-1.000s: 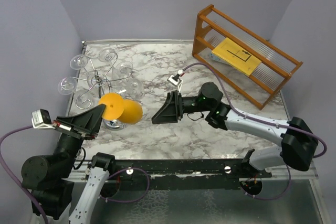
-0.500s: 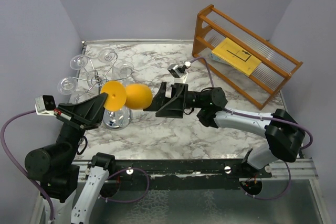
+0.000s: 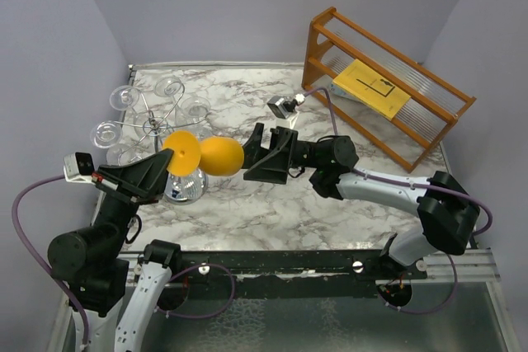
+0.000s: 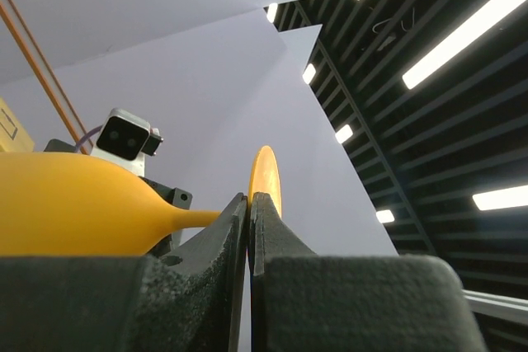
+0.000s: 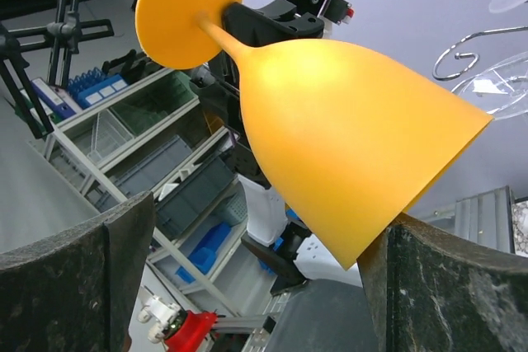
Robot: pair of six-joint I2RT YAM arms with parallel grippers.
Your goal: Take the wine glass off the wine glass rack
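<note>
An orange wine glass [image 3: 216, 156] hangs in the air, lying sideways, in front of the wine glass rack [image 3: 155, 125], a silvery wire tree on a chrome base [image 3: 183, 189]. My left gripper [image 3: 169, 164] is shut on the glass's round foot [image 4: 266, 177]; the stem and bowl [image 4: 74, 204] run to its right. My right gripper [image 3: 257, 154] is open, and its fingers [image 5: 74, 278] stand on either side of the bowl [image 5: 346, 129]. The bowl's rim lies close against the right-hand finger. Several clear glasses [image 3: 108, 132] hang on the rack's arms.
An orange-brown wooden slatted shelf [image 3: 388, 92] with a yellow sheet [image 3: 371, 86] on it stands at the back right of the marble table [image 3: 264, 204]. Purple walls close in the left, back and right sides.
My left gripper has lifted the orange glass a little up and to the right. My right gripper has moved up to the bowl, which now sits between its fingers.
</note>
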